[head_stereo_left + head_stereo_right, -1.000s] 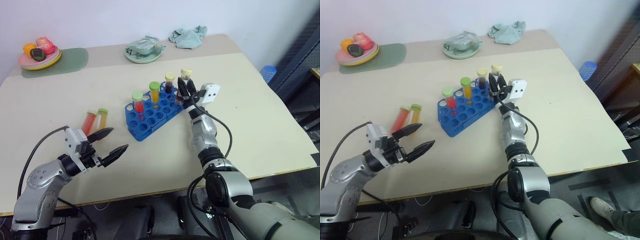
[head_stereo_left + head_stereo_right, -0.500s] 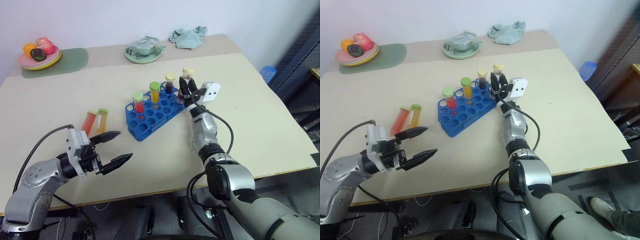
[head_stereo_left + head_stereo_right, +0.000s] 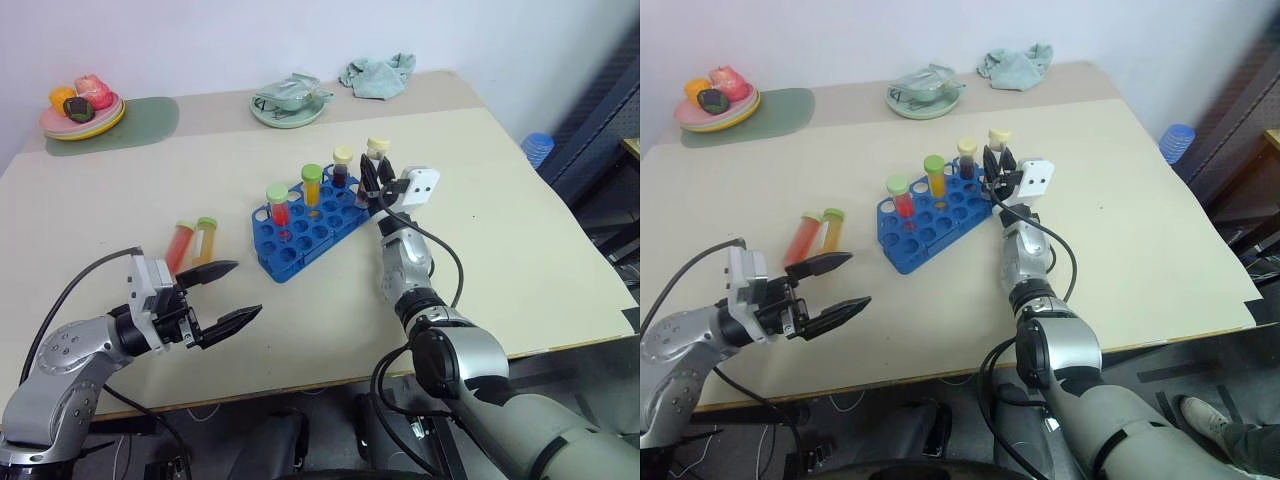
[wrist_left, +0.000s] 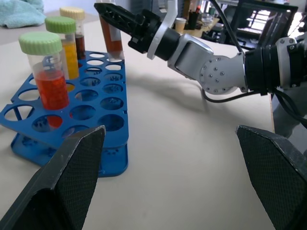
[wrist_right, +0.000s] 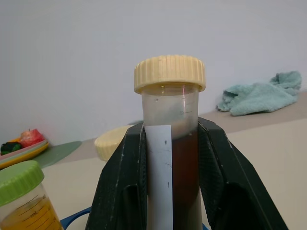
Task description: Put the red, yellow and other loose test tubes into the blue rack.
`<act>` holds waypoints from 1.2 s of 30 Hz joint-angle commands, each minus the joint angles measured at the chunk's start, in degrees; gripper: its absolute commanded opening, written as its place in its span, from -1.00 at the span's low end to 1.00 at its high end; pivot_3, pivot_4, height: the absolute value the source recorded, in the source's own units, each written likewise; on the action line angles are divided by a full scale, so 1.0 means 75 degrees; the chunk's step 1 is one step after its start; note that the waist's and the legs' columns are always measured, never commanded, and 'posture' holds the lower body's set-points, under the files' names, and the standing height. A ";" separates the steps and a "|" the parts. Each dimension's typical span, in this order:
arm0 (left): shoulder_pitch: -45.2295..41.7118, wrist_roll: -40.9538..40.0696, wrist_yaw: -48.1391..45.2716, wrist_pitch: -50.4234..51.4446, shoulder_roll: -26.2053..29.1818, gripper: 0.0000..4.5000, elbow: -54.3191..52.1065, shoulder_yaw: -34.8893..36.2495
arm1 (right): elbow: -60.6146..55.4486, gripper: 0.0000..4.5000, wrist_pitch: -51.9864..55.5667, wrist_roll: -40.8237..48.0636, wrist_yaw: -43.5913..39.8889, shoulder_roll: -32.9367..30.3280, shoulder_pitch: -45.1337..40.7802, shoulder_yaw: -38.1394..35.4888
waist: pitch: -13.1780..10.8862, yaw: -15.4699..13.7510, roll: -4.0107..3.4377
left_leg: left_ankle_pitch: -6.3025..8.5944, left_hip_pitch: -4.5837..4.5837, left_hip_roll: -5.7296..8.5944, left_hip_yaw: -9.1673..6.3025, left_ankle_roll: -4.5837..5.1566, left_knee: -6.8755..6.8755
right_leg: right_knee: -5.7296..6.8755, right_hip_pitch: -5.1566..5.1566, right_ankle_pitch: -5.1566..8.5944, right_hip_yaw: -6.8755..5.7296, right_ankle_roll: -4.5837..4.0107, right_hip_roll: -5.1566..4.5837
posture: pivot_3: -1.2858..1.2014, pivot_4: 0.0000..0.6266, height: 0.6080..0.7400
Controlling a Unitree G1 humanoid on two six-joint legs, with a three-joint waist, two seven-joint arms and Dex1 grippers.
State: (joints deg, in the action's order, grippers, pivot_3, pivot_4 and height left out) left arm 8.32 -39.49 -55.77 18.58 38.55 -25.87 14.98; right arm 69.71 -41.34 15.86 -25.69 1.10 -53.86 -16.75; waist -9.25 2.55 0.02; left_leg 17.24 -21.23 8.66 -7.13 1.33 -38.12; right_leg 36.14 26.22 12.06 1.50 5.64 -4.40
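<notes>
From the head cameras, the right gripper (image 3: 372, 186) pinches a clear plastic tube of brown liquid with a cream cap (image 3: 375, 150) at the far right corner of the bright blue plastic rack with rows of round holes (image 3: 305, 226). Three capped tubes stand in the rack's far row: one of red liquid, one of orange-yellow, one nearly black. Two more loose tubes, a red one (image 3: 178, 243) and a yellow one with a green cap (image 3: 203, 239), lie side by side on the cream table (image 3: 520, 240), left of the rack. The left gripper (image 3: 224, 297) hovers near them, its fingers spread wide and empty.

In the left wrist view, the brown tube (image 4: 111, 36) stands upright with its foot at a corner hole; whether it is fully seated I cannot tell.

In the right wrist view, both black fingers (image 5: 122, 187) press the tube's labelled body just below the cap (image 5: 170, 73).

To finish this step well, I judge the tube should be kept vertical, lowered until it bottoms in its hole, and let go only then, with the fingers drawn back along their own line so the neighbouring dark tube is not knocked.
</notes>
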 commanded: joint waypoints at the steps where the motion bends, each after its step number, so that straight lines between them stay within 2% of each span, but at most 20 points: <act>1: 0.0017 -0.0203 0.0077 0.0089 0.0153 1.00 -0.0355 0.0301 | 0.0323 -0.65 0.0138 -0.0083 0.0155 0.0026 0.0012 -0.0103 | 0.0001 0.0001 0.0000 | 0.0000 0.0001 0.0000 0.0000 0.0000 0.0000 | 0.0000 0.0000 0.0000 0.0000 0.0000 0.0000 | 0.03 -0.52 1.00; 19: 0.0014 -0.0327 0.0461 0.0434 0.0221 1.00 -0.0758 0.0358 | 0.0452 -0.65 0.0020 -0.0376 0.0560 0.0098 0.0009 -0.0113 | 0.0002 0.0001 -0.0001 | 0.0000 0.0001 0.0000 0.0000 0.0000 0.0002 | 0.0000 0.0000 0.0000 0.0001 -0.0001 0.0001 | 0.03 -0.52 1.00; 36: -0.0103 -0.0409 0.0459 0.0593 0.0277 1.00 -0.0763 0.0391 | 0.0389 -0.65 -0.0978 -0.1435 0.1561 0.0175 0.0666 0.0485 | 0.0007 -0.0013 0.0004 | 0.0000 0.0001 0.0000 -0.0004 -0.0001 0.0006 | -0.0002 -0.0001 0.0001 0.0000 -0.0002 0.0002 | 0.03 -0.52 1.00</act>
State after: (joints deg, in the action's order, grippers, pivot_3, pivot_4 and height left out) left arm 8.16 -41.52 -52.22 23.25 40.07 -29.82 16.57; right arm 71.08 -48.95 5.60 -14.57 1.70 -50.90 -13.29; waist -9.20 2.45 0.05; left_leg 17.25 -21.22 8.66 -7.16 1.32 -38.07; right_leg 36.12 26.22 12.06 1.50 5.63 -4.38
